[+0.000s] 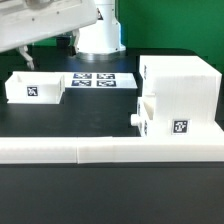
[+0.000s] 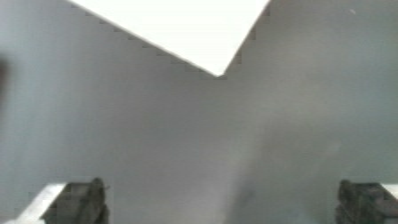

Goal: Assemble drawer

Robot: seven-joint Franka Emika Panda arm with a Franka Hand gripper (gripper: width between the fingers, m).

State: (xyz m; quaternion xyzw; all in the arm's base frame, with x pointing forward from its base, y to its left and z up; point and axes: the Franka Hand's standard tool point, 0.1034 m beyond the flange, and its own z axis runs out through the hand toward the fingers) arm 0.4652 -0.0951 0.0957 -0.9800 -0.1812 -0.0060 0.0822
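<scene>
The tall white drawer case (image 1: 185,85) stands at the exterior view's right. A knobbed tray (image 1: 168,122) with a tag sits low against it, its knob (image 1: 135,117) pointing to the exterior view's left; I cannot tell how deep it is in the case. A second, open tray (image 1: 35,88) with a tag lies at the left. My gripper (image 1: 27,62) hangs above and just behind this left tray, apart from it. In the wrist view the gripper (image 2: 221,203) is open and empty, its fingertips (image 2: 75,200) wide apart over grey table. A white corner (image 2: 187,30) shows beyond them.
The marker board (image 1: 95,82) lies flat between the left tray and the case. A long low white rail (image 1: 110,150) runs across the table. The robot's base (image 1: 98,38) stands at the back.
</scene>
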